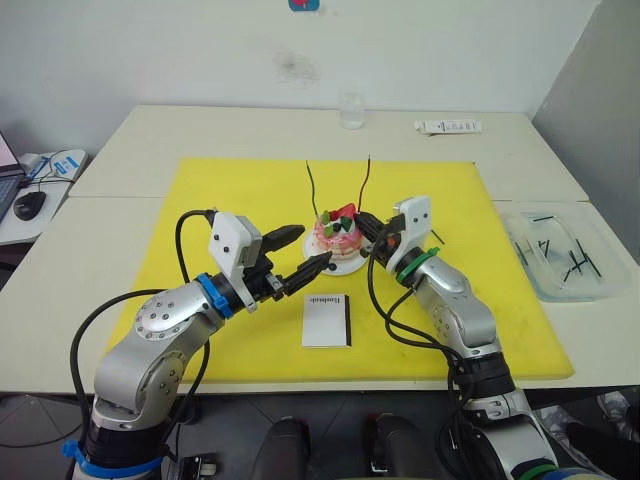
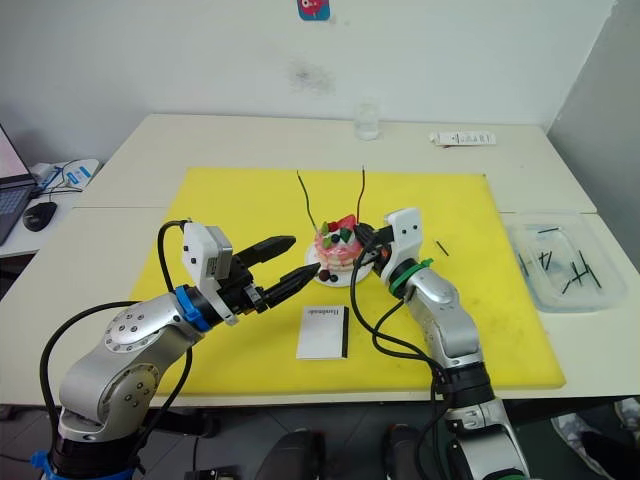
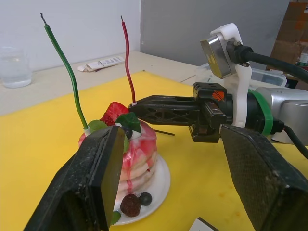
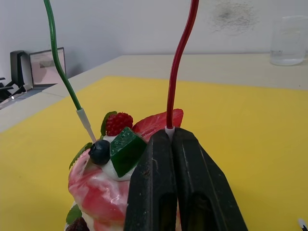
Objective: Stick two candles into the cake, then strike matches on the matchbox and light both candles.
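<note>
Black fingers of the right gripper (image 4: 174, 139) are pressed together around the pale base of the thin, wavy dark red candle (image 4: 179, 62), right at the top of the small round pink layered cake (image 1: 338, 236). The thin green candle (image 4: 60, 62) stands in the cake just beside it, leaning slightly. The cake sits on a small white plate (image 1: 345, 266) near the middle of the yellow mat (image 1: 200, 200) covering the tabletop (image 1: 150, 130). The left gripper (image 1: 305, 250) hovers spread wide beside the plate, holding nothing. A flat white rectangular matchbox (image 1: 327, 320) lies toward the mat's near edge. Short dark sticks, probably matches (image 1: 575, 262), lie in a clear plastic tray (image 1: 590, 292) at the tabletop's right edge.
</note>
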